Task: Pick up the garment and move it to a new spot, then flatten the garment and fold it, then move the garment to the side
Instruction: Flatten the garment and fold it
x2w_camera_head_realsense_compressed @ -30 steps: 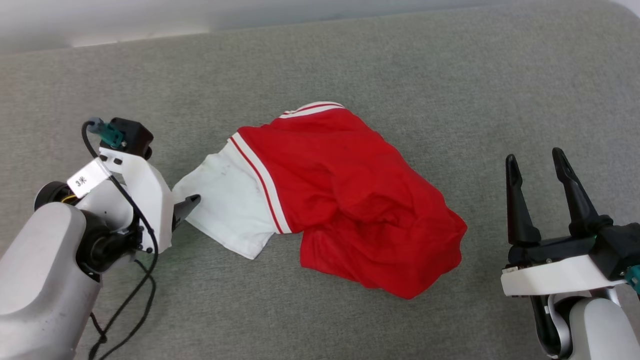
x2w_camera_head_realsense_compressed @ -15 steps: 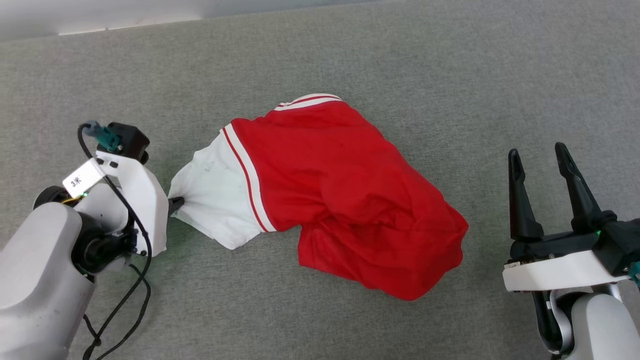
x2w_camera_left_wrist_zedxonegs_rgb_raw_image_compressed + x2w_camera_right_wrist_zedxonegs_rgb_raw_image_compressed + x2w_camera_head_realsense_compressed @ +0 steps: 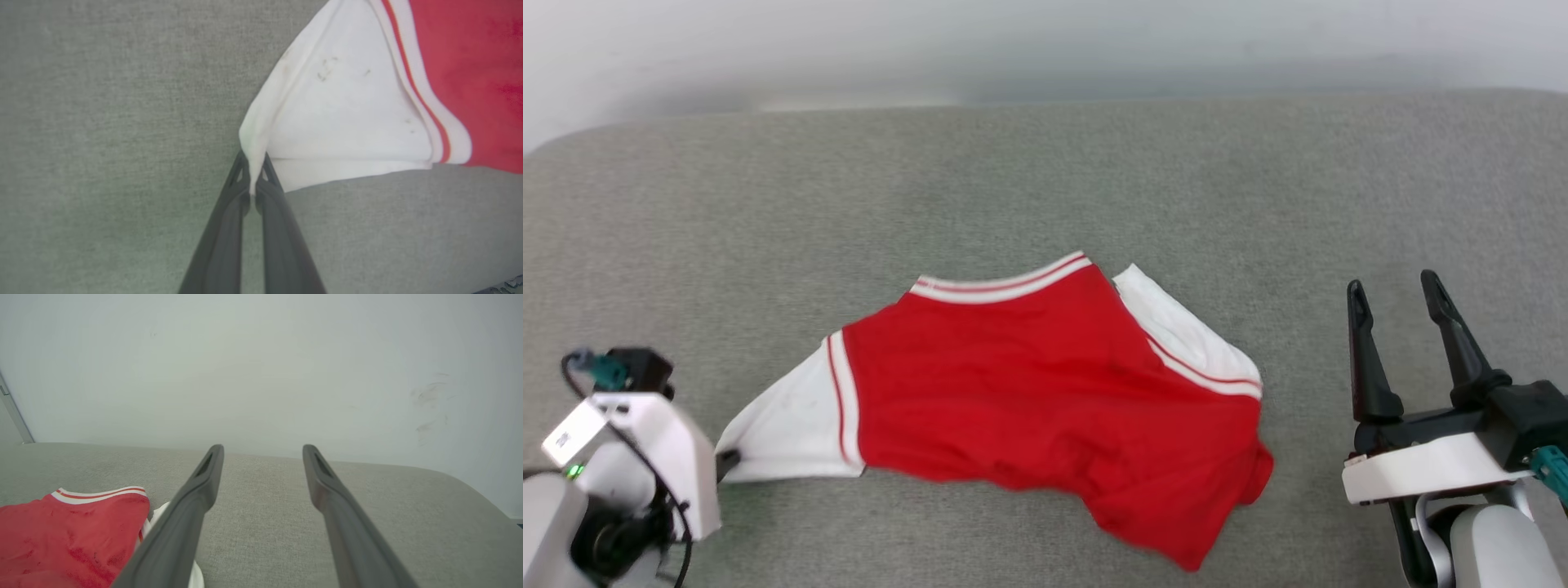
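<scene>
1. My left gripper [image 3: 252,163] is clenched. Its two long dark fingers meet at the tips, and a pinch of white cloth is squeezed between them.
2. That cloth is the outer corner of the white sleeve [image 3: 784,425] on my left side of the garment [image 3: 1029,392], a red sports jersey shirt of thin fabric with white sleeves and red-and-white striped trim. The sleeve narrows to a point at the grip.
3. My right gripper [image 3: 1392,286] is released, its dark fingers spread wide with nothing between them. It stands to the right of the garment, apart from it, with the fingers pointing away from me.
4. The garment lies spread crosswise on a grey woven fabric surface [image 3: 1045,180], with the red body panel facing up.
5. The striped neck band [image 3: 1001,286] runs along the garment's far edge.
6. The second white sleeve [image 3: 1192,343] lies at the garment's far right, edged by a thin red stripe.
7. The garment's near right corner is rumpled and folds into a point toward me.
8. Just left of the garment sits my left wrist's white housing [image 3: 662,457], with a teal connector [image 3: 600,371] and a black cable on it.
9. Beyond the garment, past the far edge of the grey surface, rises a plain pale wall [image 3: 261,367].
</scene>
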Motion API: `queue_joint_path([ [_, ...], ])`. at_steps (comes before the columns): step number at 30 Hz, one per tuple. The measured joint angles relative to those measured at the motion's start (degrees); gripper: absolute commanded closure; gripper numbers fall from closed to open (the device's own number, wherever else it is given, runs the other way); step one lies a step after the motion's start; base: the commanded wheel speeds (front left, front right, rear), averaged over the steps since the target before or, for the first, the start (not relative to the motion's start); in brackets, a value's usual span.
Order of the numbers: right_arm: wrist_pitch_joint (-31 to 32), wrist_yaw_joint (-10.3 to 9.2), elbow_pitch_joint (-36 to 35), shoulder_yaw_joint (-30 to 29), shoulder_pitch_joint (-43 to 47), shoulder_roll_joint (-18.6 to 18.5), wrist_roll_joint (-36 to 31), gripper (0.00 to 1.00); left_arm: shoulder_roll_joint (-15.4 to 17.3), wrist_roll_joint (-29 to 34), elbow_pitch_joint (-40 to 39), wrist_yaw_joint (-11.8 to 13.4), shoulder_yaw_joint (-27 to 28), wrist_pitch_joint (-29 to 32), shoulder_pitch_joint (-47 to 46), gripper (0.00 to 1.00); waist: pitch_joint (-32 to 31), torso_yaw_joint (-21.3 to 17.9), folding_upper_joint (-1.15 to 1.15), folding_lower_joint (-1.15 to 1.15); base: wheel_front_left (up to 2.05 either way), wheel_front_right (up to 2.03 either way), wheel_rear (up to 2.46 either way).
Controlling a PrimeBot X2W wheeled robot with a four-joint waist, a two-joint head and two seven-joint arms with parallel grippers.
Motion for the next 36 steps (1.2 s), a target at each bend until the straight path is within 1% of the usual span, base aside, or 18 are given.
queue_joint_path([
  [5,0.00,-0.01,0.36,0.15,1.09,0.00,-0.18,0.00,1.85,-0.47,-1.99,1.46,1.34,-2.79,6.25,1.00,-2.22,1.91,0.00,-0.01,0.00,0.00,0.00],
  [9,0.00,-0.01,0.84,0.01,1.83,0.00,-0.43,0.00,1.60,-0.48,-4.97,2.90,1.70,-5.35,10.04,1.00,-3.53,3.00,0.00,-0.01,0.00,0.00,0.00],
  [10,0.00,0.00,0.90,0.00,1.90,0.00,-0.43,0.00,1.21,-0.47,-5.69,3.18,2.00,-6.49,10.61,0.64,-3.76,3.21,0.00,-0.01,0.00,0.00,0.00],
  [11,0.00,-0.01,0.99,-0.08,2.09,0.00,-0.43,0.00,0.65,-0.47,-6.66,3.20,1.98,-7.38,11.11,0.00,-3.94,3.44,0.00,-0.01,0.00,0.00,0.00],
  [13,0.00,-0.01,1.40,-0.16,2.68,-0.01,-0.54,0.00,-0.77,-0.87,-7.88,3.07,2.12,-9.50,12.21,0.00,-4.25,3.84,0.00,-0.01,0.00,0.00,0.00],
  [15,0.00,-0.01,1.53,-0.14,2.80,-0.01,-0.58,0.00,-1.36,0.83,-9.04,3.39,2.31,-13.39,12.86,0.00,-4.57,4.12,0.00,-0.01,0.00,0.00,0.00],
  [17,0.00,0.00,1.71,-0.21,2.83,0.01,-0.78,0.00,-1.81,3.05,-10.18,3.82,3.04,-18.78,12.90,0.00,-4.85,4.35,0.00,-0.01,0.00,0.00,0.00],
  [21,0.00,0.00,1.83,-0.71,3.04,0.00,-1.18,0.00,-4.48,6.80,-13.02,4.03,4.33,-31.04,13.01,0.00,-5.58,4.82,0.00,-0.01,0.00,0.00,0.00],
  [24,0.00,-0.01,1.90,-1.00,3.24,-0.01,-1.60,0.00,-4.65,12.26,-15.68,3.96,4.38,-40.95,13.84,0.00,-6.07,5.20,0.00,-0.01,0.00,0.00,0.00],
  [26,0.00,0.00,1.90,-1.18,3.28,0.00,-2.10,0.00,-5.83,13.55,-16.93,4.19,4.34,-45.22,14.84,0.00,-6.38,5.48,0.00,-0.01,0.00,0.00,0.00],
  [28,0.00,-0.01,1.91,-1.46,3.47,-0.01,-2.65,0.00,-7.19,15.85,-18.63,5.10,4.33,-47.52,15.96,0.00,-6.69,5.78,0.00,-0.01,0.00,0.00,0.00],
  [30,0.00,-0.01,2.15,-1.75,3.85,-0.01,-3.46,0.00,-8.18,18.20,-20.25,6.14,4.67,-48.47,16.70,0.00,-6.85,6.16,0.00,-0.01,0.00,0.00,0.00],
  [32,0.01,-0.01,2.78,-1.21,3.84,-0.04,-5.45,0.00,-9.89,19.95,-22.10,6.89,5.35,-48.81,17.61,0.00,-6.99,6.53,0.00,-0.01,0.00,0.00,0.00],
  [34,1.63,0.01,3.45,-0.67,3.81,0.01,-6.47,0.00,-12.24,21.51,-24.55,7.48,7.00,-48.83,18.30,0.00,-7.08,6.99,0.00,-0.01,0.00,0.00,0.00],
  [36,5.46,0.00,3.63,-0.31,2.93,0.01,-5.66,0.00,-13.97,22.94,-26.40,7.32,8.23,-49.00,18.81,0.00,-7.06,7.56,0.00,-0.01,0.00,0.00,0.00],
])
